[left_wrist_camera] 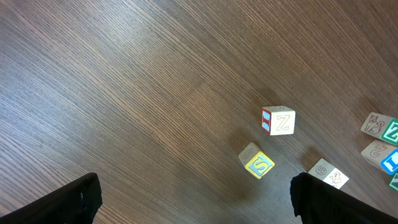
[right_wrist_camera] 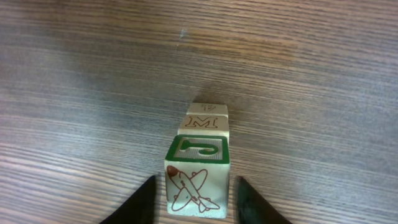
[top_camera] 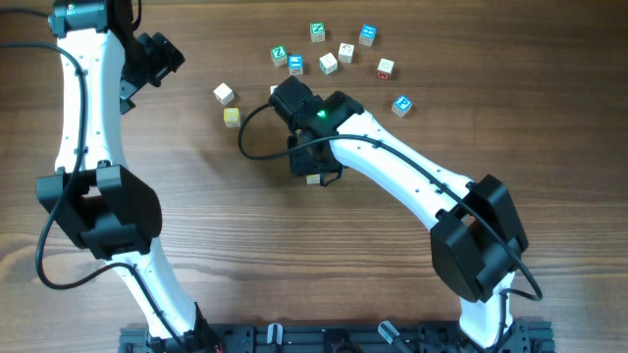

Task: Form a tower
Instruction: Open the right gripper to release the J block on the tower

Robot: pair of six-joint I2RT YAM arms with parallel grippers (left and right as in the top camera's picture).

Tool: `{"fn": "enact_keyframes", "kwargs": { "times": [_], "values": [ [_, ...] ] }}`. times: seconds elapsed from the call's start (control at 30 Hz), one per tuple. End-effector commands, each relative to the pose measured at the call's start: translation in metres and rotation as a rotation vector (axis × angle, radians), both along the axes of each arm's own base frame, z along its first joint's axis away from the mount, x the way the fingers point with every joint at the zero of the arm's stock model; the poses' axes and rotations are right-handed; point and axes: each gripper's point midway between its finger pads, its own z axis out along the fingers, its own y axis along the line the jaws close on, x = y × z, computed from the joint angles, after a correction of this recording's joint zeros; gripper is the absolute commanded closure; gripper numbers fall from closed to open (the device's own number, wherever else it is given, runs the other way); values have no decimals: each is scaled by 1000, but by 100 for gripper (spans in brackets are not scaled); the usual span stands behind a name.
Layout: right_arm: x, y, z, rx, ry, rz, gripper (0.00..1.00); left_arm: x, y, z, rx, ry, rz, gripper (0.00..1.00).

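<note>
Tower point(right_wrist_camera: 203, 122) stands near centre of table point(top_camera: 245, 275), right under R gripper point(right_wrist_camera: 197, 184); overhead shows only a pale bit of it at 6 o'clock of the wrist. R wrist view shows 3 cubes. Top one has a red plane drawing on its top face & a green-framed side, an "M" cube sits below, and a 3rd is under that w/ marks too small to read. Stack upright, edges roughly in line. R fingers point(right_wrist_camera: 134, 205) apart at 3 & 9 o'clock of the top cube, thin gap each side, not clamping. From tower at ~10 o'clock: yellow-faced cube point(top_camera: 232, 117), just past it a pale cube point(top_camera: 224, 93), near but apart. Farther, 12–2 o'clock: loose bunch of cubes point(top_camera: 328, 63) w/ green, blue, red & plain faces. L gripper point(left_wrist_camera: 196, 193) at far 10 o'clock, fingers wide apart, nothing btw them, over bare wood
</note>
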Motion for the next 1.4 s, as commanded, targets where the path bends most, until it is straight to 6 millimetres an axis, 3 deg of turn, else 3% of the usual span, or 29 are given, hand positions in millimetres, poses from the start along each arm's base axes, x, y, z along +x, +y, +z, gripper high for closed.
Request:
{"fn": "enact_keyframes", "kwargs": {
  "times": [0.0, 0.17, 0.23, 0.3, 0.6, 0.77, 1.37],
  "values": [
    [0, -3, -6, -27, -3, 3, 46, 1, 1, 4, 5, -11, -4, 0],
    [-1, -5, -8, -31, 2, 2, 47, 1, 1, 4, 5, -11, -4, 0],
    [1, -3, -8, -23, -6, 1, 57, 1, 1, 4, 5, -11, -4, 0],
    [1, -3, -8, -24, -5, 1, 59, 1, 1, 4, 5, -11, -4, 0],
    [-1, -5, -17, -26, -3, 0, 54, 1, 1, 4, 5, -11, -4, 0],
    [1, -3, -17, -19, -10, -1, 62, 1, 1, 4, 5, -11, -4, 0],
    [3, 2, -14, 0, -16, 4, 62, 1, 1, 4, 5, -11, -4, 0]
  ]
}}
